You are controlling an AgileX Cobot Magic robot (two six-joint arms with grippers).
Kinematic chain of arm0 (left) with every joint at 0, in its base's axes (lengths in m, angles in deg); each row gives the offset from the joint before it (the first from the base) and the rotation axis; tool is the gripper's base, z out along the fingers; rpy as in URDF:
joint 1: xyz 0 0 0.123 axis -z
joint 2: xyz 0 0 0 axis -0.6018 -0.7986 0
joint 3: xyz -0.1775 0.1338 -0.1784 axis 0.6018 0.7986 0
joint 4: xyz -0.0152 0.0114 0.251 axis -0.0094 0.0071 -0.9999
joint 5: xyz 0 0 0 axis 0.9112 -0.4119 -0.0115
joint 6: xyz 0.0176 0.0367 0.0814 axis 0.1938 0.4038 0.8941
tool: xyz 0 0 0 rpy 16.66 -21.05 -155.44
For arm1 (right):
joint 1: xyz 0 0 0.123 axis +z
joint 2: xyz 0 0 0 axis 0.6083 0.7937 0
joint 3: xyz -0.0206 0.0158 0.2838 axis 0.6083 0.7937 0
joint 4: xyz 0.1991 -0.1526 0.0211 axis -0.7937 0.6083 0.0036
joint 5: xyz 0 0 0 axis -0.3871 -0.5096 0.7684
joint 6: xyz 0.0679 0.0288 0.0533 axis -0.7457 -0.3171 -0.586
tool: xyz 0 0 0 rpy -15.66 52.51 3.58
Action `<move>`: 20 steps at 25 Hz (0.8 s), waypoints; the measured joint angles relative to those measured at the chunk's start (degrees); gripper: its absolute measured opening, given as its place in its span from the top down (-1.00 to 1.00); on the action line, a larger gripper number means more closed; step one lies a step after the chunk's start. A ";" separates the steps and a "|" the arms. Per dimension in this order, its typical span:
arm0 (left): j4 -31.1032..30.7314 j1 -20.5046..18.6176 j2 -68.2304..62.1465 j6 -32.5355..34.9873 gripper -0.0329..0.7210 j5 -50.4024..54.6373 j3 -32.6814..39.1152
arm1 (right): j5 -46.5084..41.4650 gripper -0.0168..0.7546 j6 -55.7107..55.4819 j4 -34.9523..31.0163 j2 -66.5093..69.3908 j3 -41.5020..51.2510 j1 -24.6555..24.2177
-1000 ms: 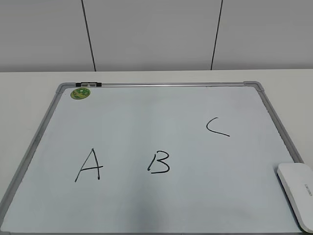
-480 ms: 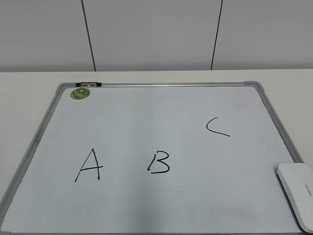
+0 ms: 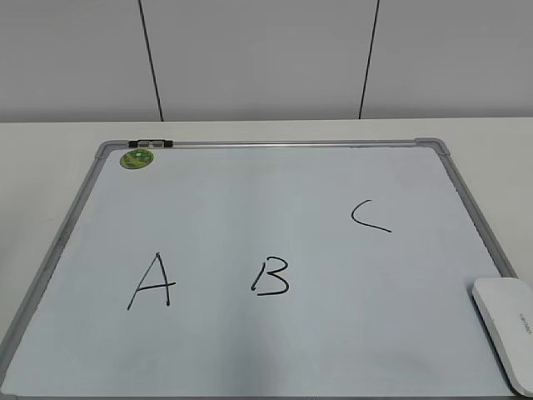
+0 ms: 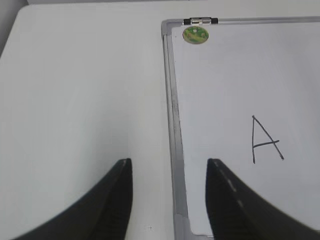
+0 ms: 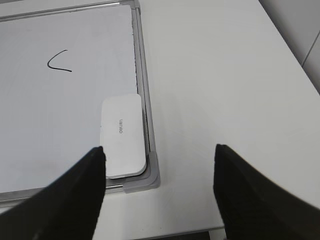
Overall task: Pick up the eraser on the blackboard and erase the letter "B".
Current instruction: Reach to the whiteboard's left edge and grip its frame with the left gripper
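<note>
The blackboard (image 3: pixel 275 192) is a white board with a grey frame lying flat on the table. The black letter "B" (image 3: pixel 271 277) is drawn near its front middle. The white eraser (image 3: pixel 508 329) lies in the board's near right corner; it also shows in the right wrist view (image 5: pixel 122 135). My right gripper (image 5: pixel 159 155) is open and empty, above the table just past that corner. My left gripper (image 4: pixel 169 167) is open and empty over the board's left frame (image 4: pixel 172 125). Neither gripper shows in the exterior view.
A black "A" (image 3: pixel 151 282) and a black "C" (image 3: pixel 369 215) flank the B. A round green sticker (image 3: pixel 136 158) sits at the board's far left corner beside a metal clip (image 3: pixel 151 144). White table surrounds the board, with its right edge (image 5: pixel 290 45) close by.
</note>
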 joint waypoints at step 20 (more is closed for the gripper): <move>1.63 2.09 -39.68 0.00 -0.01 6.84 -23.62 | 0.00 -0.34 0.00 0.00 0.00 0.00 0.00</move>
